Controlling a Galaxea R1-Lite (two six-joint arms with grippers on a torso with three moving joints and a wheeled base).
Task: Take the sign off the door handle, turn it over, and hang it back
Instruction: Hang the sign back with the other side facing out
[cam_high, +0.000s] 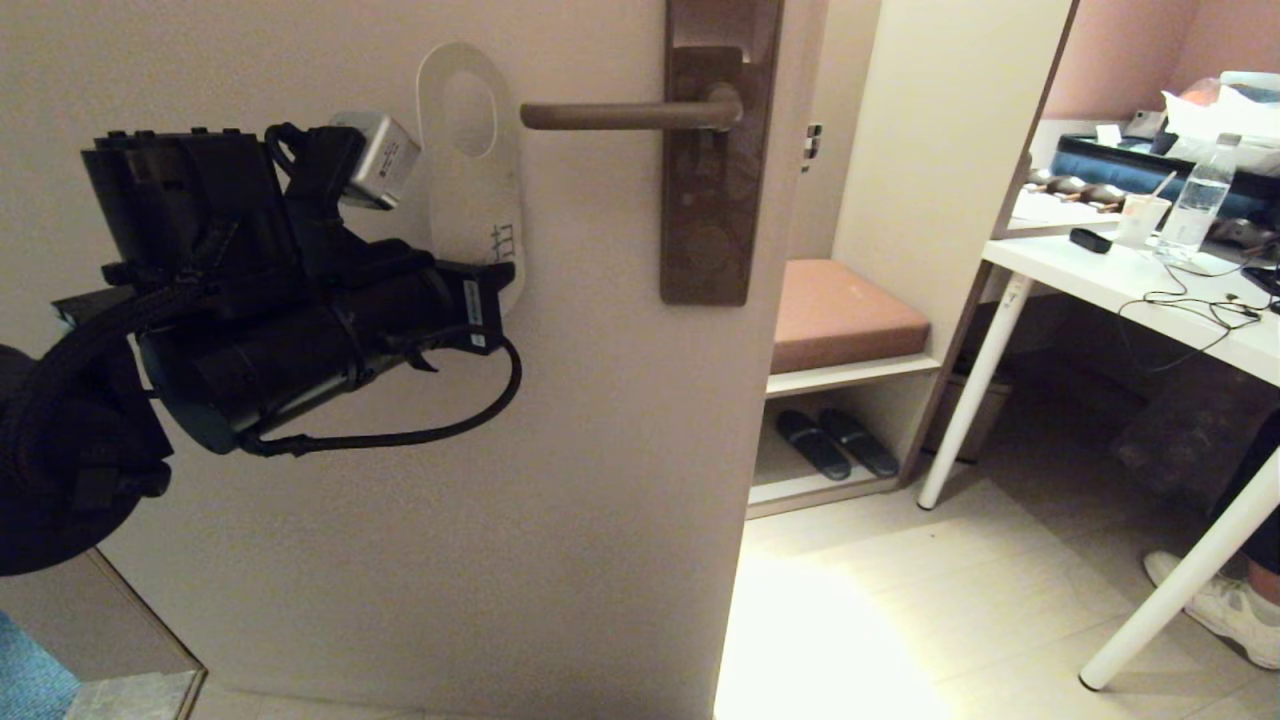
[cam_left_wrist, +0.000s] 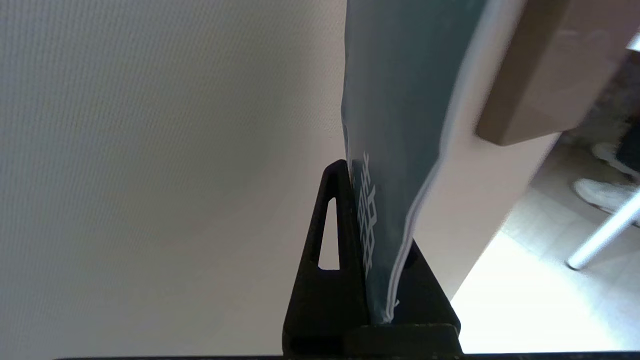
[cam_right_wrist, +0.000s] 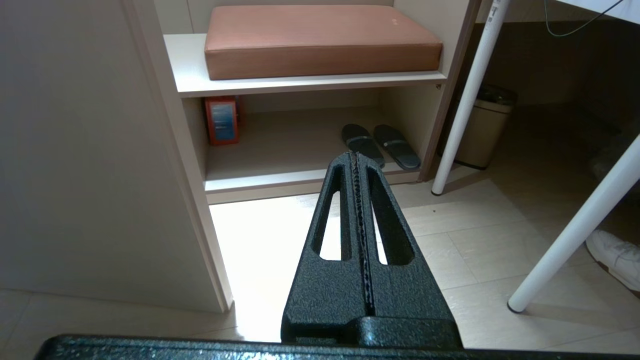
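Note:
The sign (cam_high: 470, 200) is off the door handle (cam_high: 630, 115) and hangs upright just left of the lever's free end, its pale grey side facing me and its big hole level with the lever. My left gripper (cam_high: 497, 285) is shut on the sign's lower end. In the left wrist view the sign's blue side (cam_left_wrist: 395, 125) with white characters rises from between the black fingers (cam_left_wrist: 330, 260), and the handle's brown plate (cam_left_wrist: 545, 65) shows beyond it. My right gripper (cam_right_wrist: 356, 157) is shut and empty, low down and pointing nearly level by the open door's edge.
The door (cam_high: 560, 480) stands open. Behind it is a shelf unit with a brown cushion (cam_high: 840, 310) and slippers (cam_high: 835, 442). A white table (cam_high: 1150, 290) with a bottle (cam_high: 1195, 205) stands at the right, a person's shoe (cam_high: 1215, 605) beside its leg. A bin (cam_right_wrist: 482, 125) sits under the table.

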